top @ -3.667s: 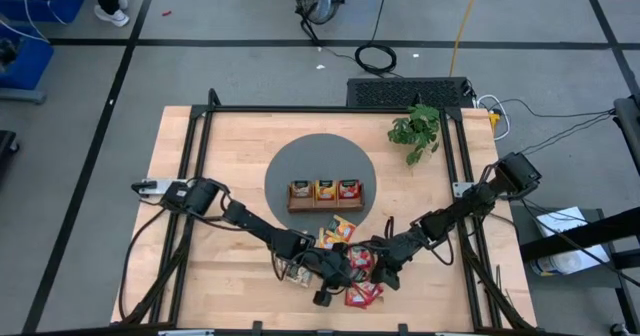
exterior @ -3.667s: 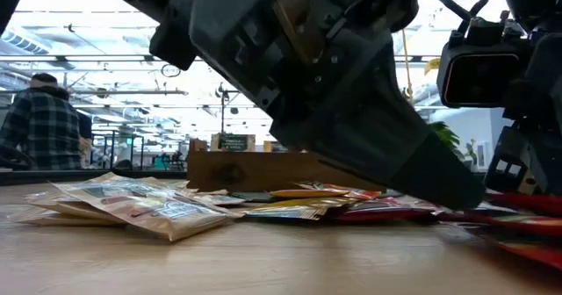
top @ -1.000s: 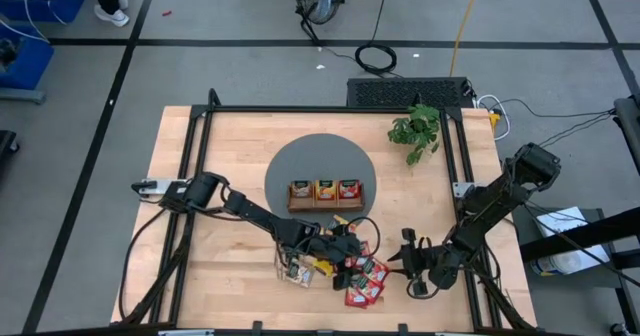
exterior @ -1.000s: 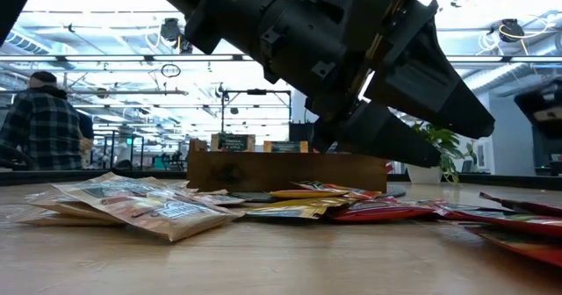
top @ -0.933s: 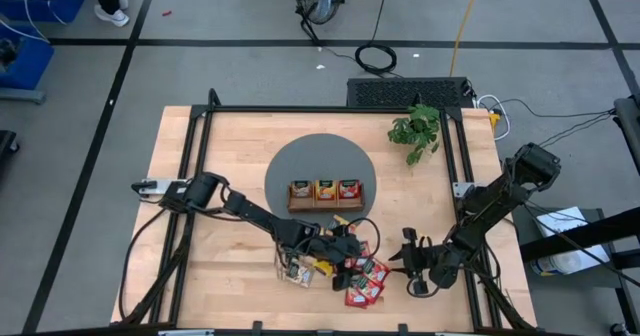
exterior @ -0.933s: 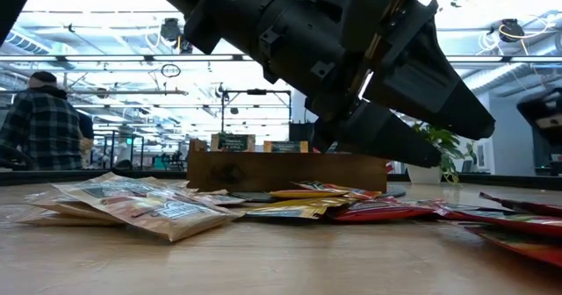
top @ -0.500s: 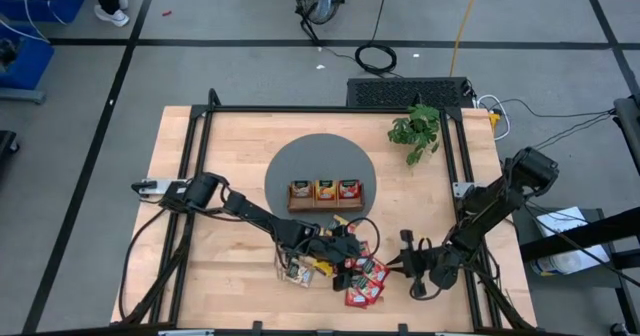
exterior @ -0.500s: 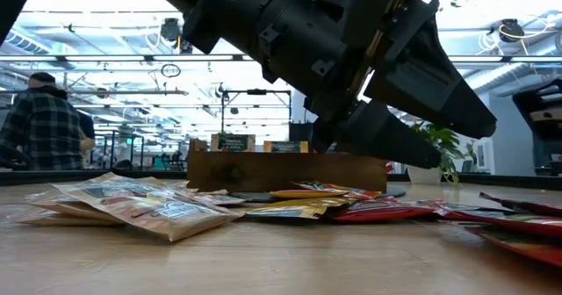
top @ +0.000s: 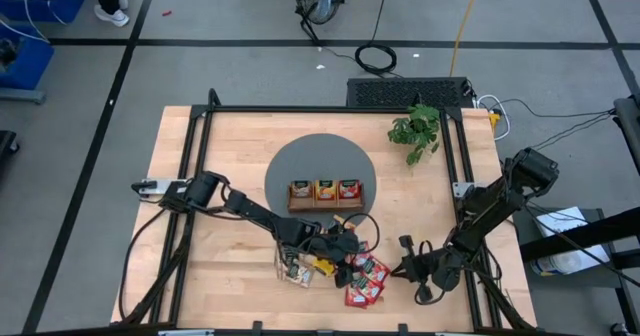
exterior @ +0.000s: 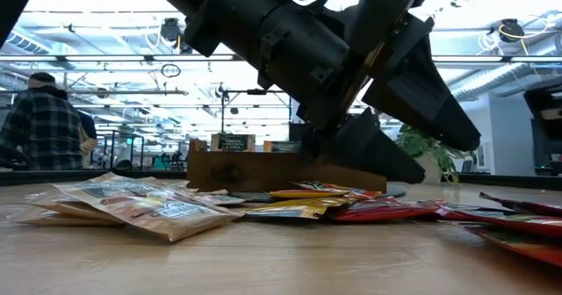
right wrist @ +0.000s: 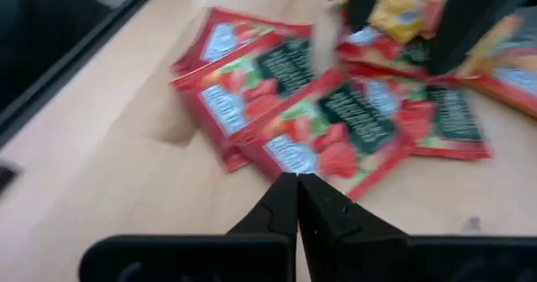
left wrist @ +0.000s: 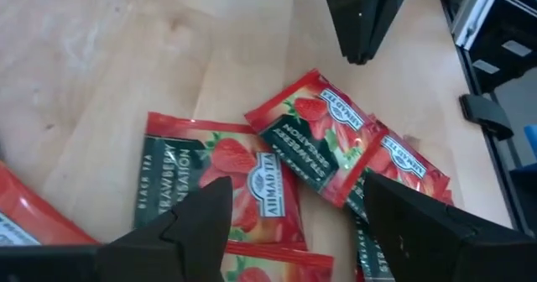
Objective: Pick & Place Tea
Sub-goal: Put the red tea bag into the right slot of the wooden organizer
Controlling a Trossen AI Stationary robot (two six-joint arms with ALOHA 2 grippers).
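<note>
Left hand [left wrist: 289, 219] spread wide, empty, low over the red sachets [left wrist: 315, 135] scattered flat on the worktop [top: 230, 146], just in front of the wooden tray [top: 325, 194] on the round grey mat [top: 320, 156]. Right hand [right wrist: 297, 200] pinched fully closed on nothing, hovering at the near-right edge of that same red pile [top: 365, 281]. Tan and yellow sachets [exterior: 158, 209] lying to the left of the heap; three more standing in the tray.

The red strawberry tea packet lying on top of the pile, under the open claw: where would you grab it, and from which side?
Probably from straight above. The red packet lies flat, slanted across the other red packets, so its upper end is lifted a little off the table. The open left gripper hangs over it already; one finger could slip under that free end while the other presses on top.
</note>
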